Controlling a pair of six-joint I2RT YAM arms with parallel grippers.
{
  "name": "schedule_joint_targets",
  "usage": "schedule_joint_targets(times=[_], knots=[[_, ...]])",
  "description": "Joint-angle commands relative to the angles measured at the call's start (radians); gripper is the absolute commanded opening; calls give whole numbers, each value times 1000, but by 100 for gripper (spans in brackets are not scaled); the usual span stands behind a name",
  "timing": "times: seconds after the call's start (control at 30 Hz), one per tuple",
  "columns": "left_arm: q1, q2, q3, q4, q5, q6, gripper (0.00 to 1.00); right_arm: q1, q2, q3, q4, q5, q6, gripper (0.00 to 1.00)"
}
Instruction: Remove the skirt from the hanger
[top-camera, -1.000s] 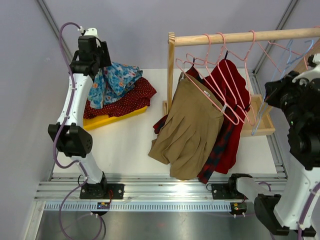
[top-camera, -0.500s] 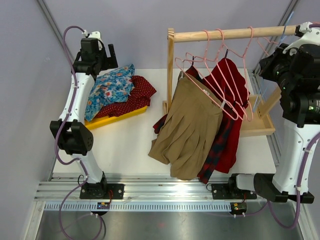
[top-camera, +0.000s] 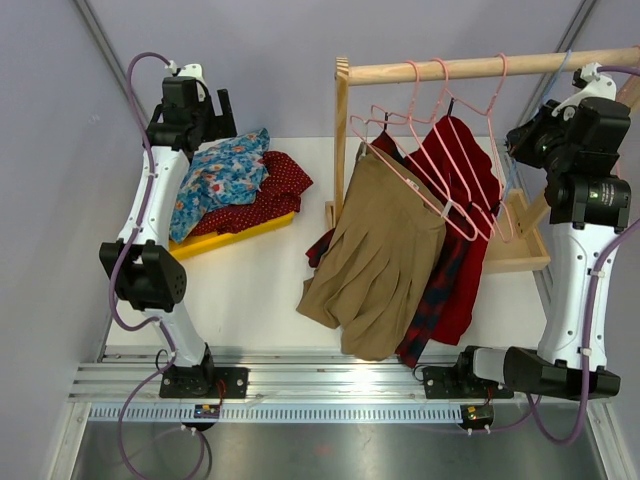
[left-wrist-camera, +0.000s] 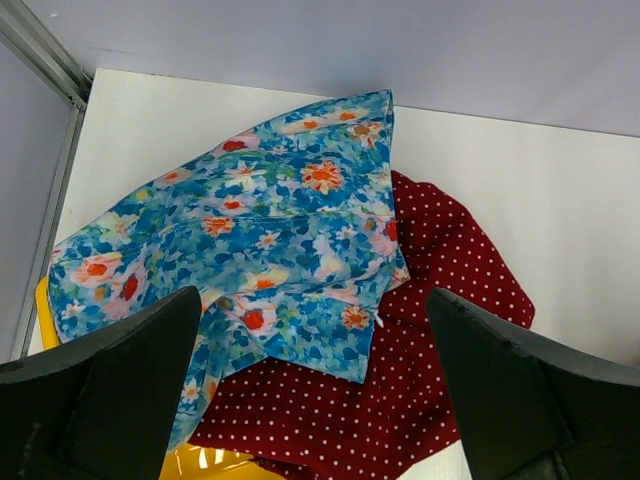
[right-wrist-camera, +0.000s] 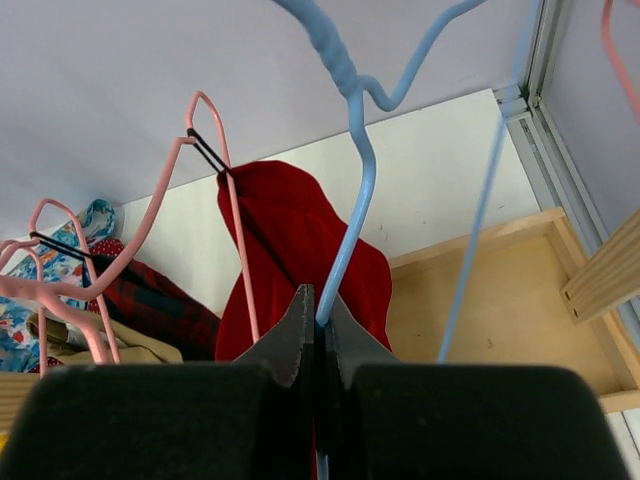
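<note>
My right gripper (right-wrist-camera: 320, 305) is shut on the wire of an empty blue hanger (right-wrist-camera: 350, 210), at the right end of the wooden rod (top-camera: 480, 68); it also shows in the top view (top-camera: 525, 135). A khaki skirt (top-camera: 380, 260), a red skirt (top-camera: 465, 170) and a dark plaid skirt (top-camera: 435, 300) hang from pink hangers (top-camera: 420, 190). My left gripper (left-wrist-camera: 315, 300) is open and empty above a blue floral skirt (left-wrist-camera: 270, 240), which lies on a red dotted skirt (left-wrist-camera: 440, 290).
The two loose skirts rest on a yellow tray (top-camera: 230, 238) at the back left. A wooden box (top-camera: 520, 250) forms the rack's base at the right. The rack's upright post (top-camera: 343, 140) stands mid-table.
The right arm swung back and left toward the rod with the blue hanger. The blue floral skirt dropped from under the left gripper and spread out on the pile.
</note>
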Motion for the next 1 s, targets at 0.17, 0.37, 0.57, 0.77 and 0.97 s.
schedule_joint_targets(times=[0.17, 0.37, 0.57, 0.77, 0.97], knots=[[5, -59, -4, 42, 35, 6, 99, -17, -102, -53, 38, 74, 9, 0], [3, -66, -1, 37, 52, 1, 99, -16, -165, -16, -49, 324, 20, 93], [3, -77, -3, 37, 67, 2, 99, -17, -207, 83, -46, 258, 46, 96], [3, -93, -4, 36, 65, 12, 99, -17, -184, 143, -39, -106, 133, 92], [3, -99, -6, 36, 68, 18, 99, -17, -167, 45, 46, -293, 199, 88]])
